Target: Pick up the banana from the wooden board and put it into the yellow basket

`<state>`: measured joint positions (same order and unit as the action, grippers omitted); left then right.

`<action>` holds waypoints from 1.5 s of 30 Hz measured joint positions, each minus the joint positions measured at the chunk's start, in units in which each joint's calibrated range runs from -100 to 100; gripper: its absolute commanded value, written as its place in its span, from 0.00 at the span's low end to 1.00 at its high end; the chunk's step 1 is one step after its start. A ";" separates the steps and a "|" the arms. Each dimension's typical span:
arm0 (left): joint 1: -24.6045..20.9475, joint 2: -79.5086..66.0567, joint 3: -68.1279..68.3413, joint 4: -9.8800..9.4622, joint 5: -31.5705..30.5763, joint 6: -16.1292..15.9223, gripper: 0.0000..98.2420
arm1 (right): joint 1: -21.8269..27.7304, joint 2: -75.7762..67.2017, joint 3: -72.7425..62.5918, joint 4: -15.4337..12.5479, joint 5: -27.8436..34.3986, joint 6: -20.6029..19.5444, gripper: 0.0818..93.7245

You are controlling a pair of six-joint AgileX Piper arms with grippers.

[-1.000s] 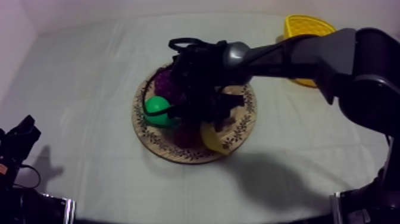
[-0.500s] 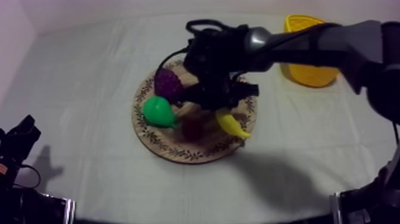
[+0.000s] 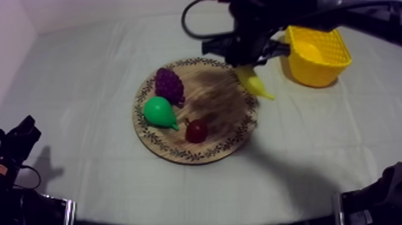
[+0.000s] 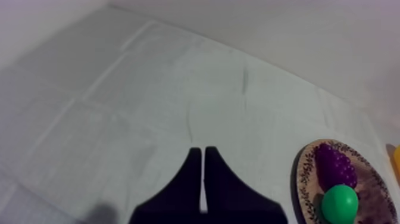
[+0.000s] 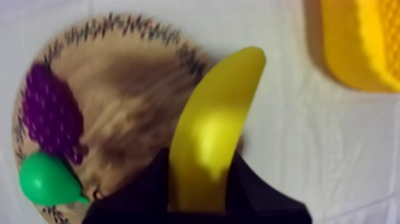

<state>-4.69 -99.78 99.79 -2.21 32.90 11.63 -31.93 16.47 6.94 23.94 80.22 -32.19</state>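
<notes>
Grey-white cloth is covering the counter (image 3: 78, 90). The banana (image 5: 220, 113), smooth, bright yellow and gently curved, is hanging over the board's edge on the side nearest the basket, with its free tip pointing out over the cloth. The right pincer (image 5: 201, 171) is pinching its other end, one black finger on each side. The board (image 3: 179, 154) is carrying grapes (image 3: 170, 85), a green pear (image 3: 159, 112) and a small red fruit (image 3: 196, 130). The basket (image 3: 311, 75) is standing near the banana. The left pincer (image 4: 203, 173) is resting pressed together over bare cloth.
</notes>
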 measured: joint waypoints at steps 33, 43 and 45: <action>0.00 0.00 0.00 0.00 0.00 0.00 0.00 | 22.99 4.16 -11.21 6.41 -10.62 4.32 0.18; 0.00 0.00 0.00 0.00 0.00 0.00 0.00 | 26.84 7.24 -9.82 3.81 -16.66 6.34 0.54; 0.00 0.00 0.00 0.00 0.00 0.00 0.00 | 27.25 7.03 -8.61 2.76 -18.29 7.01 0.61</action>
<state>-4.69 -99.78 99.79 -2.21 32.90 11.63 -4.68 23.50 -1.67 26.70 61.93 -25.18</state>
